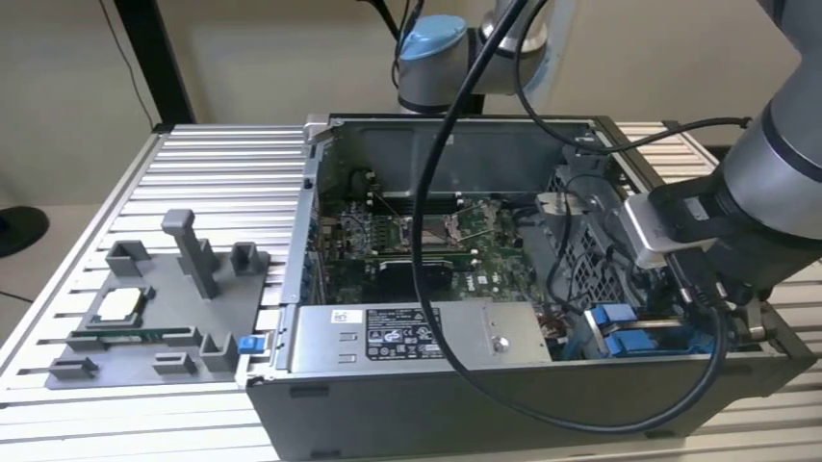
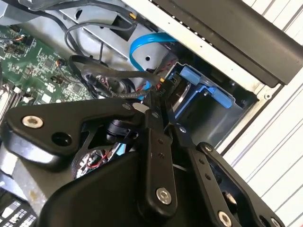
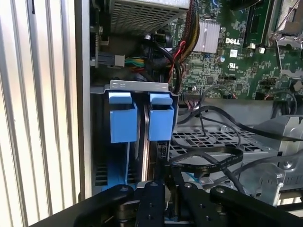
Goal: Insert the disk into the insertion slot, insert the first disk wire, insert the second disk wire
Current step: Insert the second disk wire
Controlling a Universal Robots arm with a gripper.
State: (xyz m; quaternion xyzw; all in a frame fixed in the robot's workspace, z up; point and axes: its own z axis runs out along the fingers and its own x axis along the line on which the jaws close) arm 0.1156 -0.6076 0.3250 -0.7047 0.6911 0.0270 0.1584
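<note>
The disk (image 2: 182, 101) sits in its blue carrier (image 3: 160, 122) inside the insertion slot (image 3: 137, 86), at the open computer case's corner on the exterior view's right. Its blue tabs (image 1: 617, 327) stand up there. My gripper (image 2: 158, 106) hangs right over the disk's end, with its fingers close together on the plug of a flat black disk wire (image 3: 213, 161). That wire loops away over the perforated cage. In the first wrist view the gripper (image 3: 158, 177) is just short of the blue tabs. A blue disk wire (image 2: 142, 42) curves down beside the slot.
The arm's wrist (image 1: 680, 221) leans over the case wall. The grey power-supply box (image 1: 411, 337) lies along the case front, with the green motherboard (image 1: 424, 241) behind it. A perforated cage (image 3: 203, 139) adjoins the slot. A grey fixture plate (image 1: 167, 308) with parts lies on the exterior view's left.
</note>
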